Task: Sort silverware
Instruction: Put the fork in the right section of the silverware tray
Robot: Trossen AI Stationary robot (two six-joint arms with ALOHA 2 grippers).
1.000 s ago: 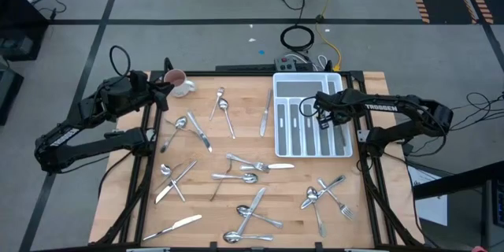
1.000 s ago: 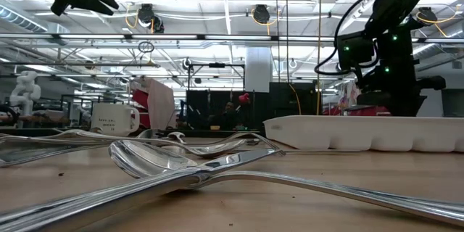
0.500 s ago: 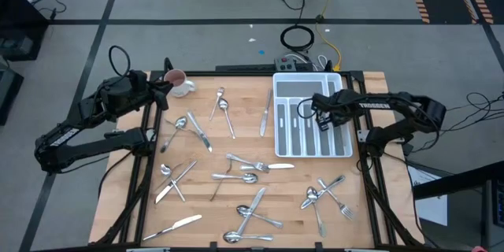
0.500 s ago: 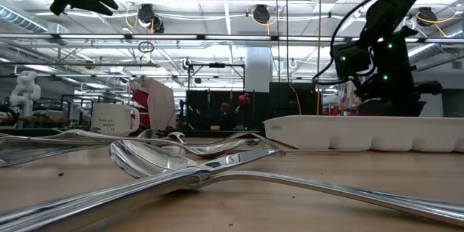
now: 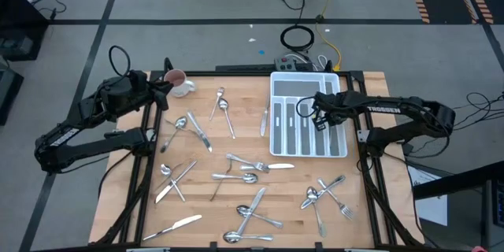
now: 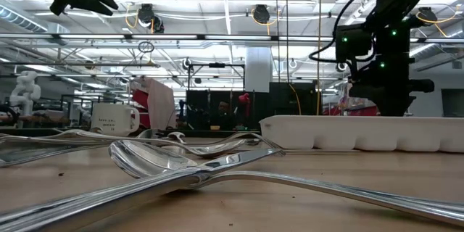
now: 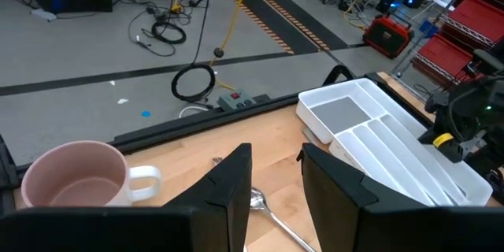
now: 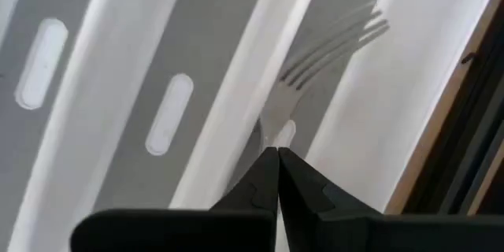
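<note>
The right tool hangs over the white tray, its fingers closed on a fork in one of the tray's slots. The left tool waits beside the mug, left of the tray, fingers spread and empty. More silverware lies scattered on the surface, left of and in front of the tray.

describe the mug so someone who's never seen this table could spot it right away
Start at the wooden table and go to its far left corner, beside the left arm's pincer. The mug stands there upright, white outside and pink inside, with a handle. It is the only cup among flat silverware.
</note>
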